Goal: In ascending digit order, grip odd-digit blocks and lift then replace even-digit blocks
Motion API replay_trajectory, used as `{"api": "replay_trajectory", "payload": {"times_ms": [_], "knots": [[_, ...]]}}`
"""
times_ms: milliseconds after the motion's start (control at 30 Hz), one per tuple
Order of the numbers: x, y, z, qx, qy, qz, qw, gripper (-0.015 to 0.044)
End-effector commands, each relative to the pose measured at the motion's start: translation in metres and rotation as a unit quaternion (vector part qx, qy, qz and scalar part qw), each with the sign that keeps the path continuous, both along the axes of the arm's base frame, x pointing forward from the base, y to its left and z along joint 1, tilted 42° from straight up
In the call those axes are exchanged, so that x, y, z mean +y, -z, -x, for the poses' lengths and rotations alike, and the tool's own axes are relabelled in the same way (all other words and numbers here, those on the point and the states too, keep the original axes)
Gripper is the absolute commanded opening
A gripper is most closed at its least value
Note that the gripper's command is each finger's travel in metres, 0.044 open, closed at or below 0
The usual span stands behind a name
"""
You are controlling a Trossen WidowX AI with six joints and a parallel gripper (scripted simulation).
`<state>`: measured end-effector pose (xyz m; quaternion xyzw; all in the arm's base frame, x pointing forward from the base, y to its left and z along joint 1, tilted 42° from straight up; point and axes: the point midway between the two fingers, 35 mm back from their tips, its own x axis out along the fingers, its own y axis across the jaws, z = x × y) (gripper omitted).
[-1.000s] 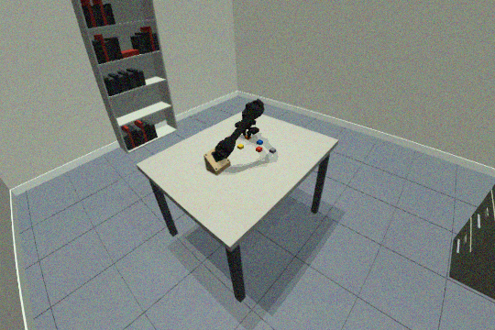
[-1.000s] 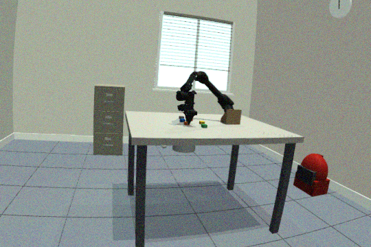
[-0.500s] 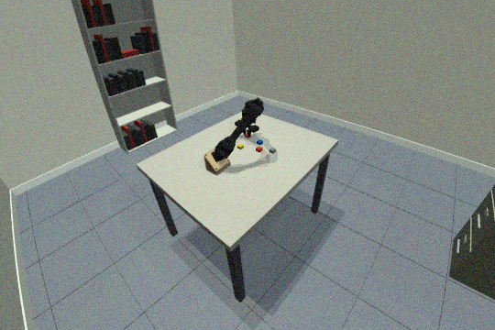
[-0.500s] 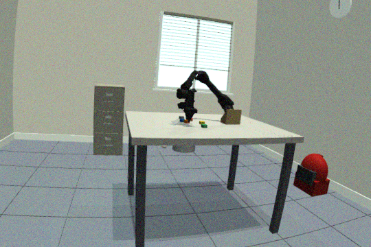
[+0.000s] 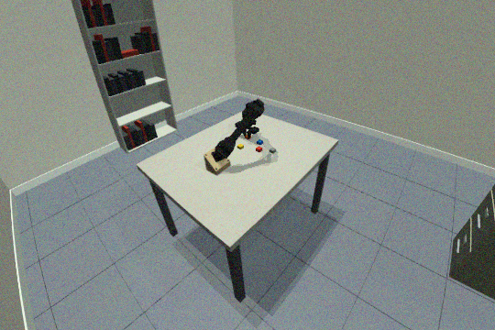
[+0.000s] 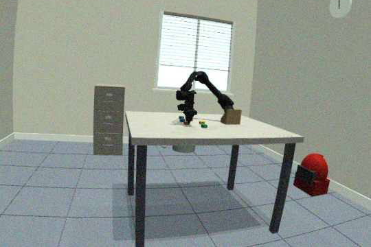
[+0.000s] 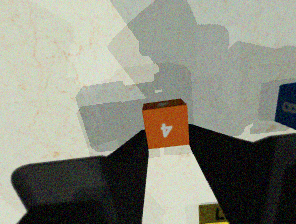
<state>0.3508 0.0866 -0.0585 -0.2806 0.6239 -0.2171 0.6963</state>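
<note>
the claw (image 5: 247, 136) (image 6: 188, 123) (image 7: 166, 132) is gripping the orange block (image 6: 185, 123) (image 7: 166, 126), marked 4, between its fingers. the block is sitting at the table (image 5: 238, 205) (image 6: 220, 140), with the blue block (image 5: 259, 141) (image 6: 182, 120) (image 7: 287, 107) lying near it and the yellow block (image 5: 240, 147) (image 6: 202, 122) (image 7: 212, 213) lying closer to the arm's base (image 5: 221, 169) (image 6: 234, 117).

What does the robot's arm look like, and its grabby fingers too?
The arm is black all over, with chunky joints. Its gripper is black too, with two fingers, wide at the back and narrower at the tips. I see no cables or markings.
</note>
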Motion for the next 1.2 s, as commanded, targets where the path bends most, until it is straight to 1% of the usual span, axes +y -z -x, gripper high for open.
{"api": "replay_trajectory", "payload": {"times_ms": [0,267,600,633,733,833,967,1033,1167], "knots": [[-0.001,0.002,0.0,0.001,-0.003,0.001,1.0,0.012],[-0.001,0.002,0.0,0.001,-0.003,0.001,1.0,0.012],[-0.001,0.002,0.0,0.001,-0.003,0.001,1.0,0.0383],[-0.001,0.002,0.0,0.001,-0.003,0.001,1.0,0.04],[0.001,0.0,0.0,0.001,-0.003,0.001,1.0,0.04],[0.021,-0.022,0.004,0.001,-0.003,0.001,1.0,0.04],[0.023,-0.025,0.005,0.001,-0.003,0.001,1.0,0.04],[0.03,-0.032,0.005,0.002,-0.005,0.0,1.0,0.0348],[0.07,-0.077,0.013,0.003,-0.005,-0.001,1.0,0.0242]]}}
